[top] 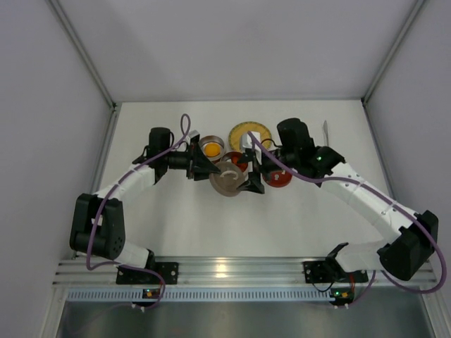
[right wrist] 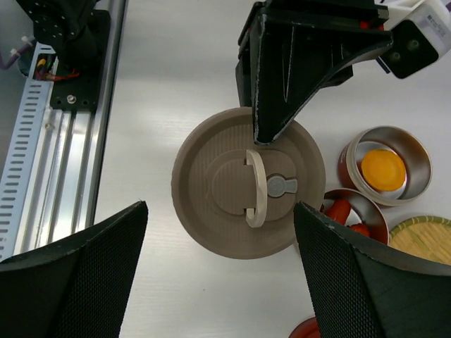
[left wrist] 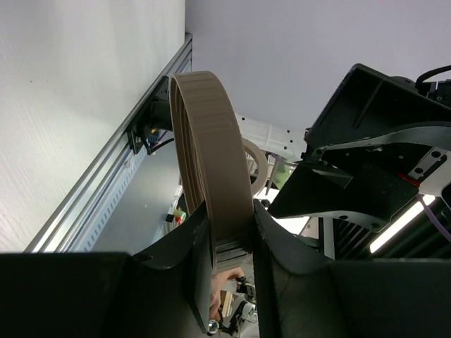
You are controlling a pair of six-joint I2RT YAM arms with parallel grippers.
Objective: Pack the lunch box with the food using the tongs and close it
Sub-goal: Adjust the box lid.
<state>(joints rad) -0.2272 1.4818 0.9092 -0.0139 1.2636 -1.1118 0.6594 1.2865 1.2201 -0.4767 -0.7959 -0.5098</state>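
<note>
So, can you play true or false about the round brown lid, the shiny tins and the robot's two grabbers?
1. The left gripper pinches the round brown lid by its rim. True.
2. The right gripper holds the slim silver tongs. False: it is open and empty; the tongs lie off to one side.
3. The orange-yellow ball sits in a round metal tin. True.
4. The glossy red pieces lie on the woven yellow plate. False: they are in a second tin.

Plain grey walls (top: 232,42) enclose a white table (top: 211,225), an aluminium rail (top: 232,271) along its near edge.
</note>
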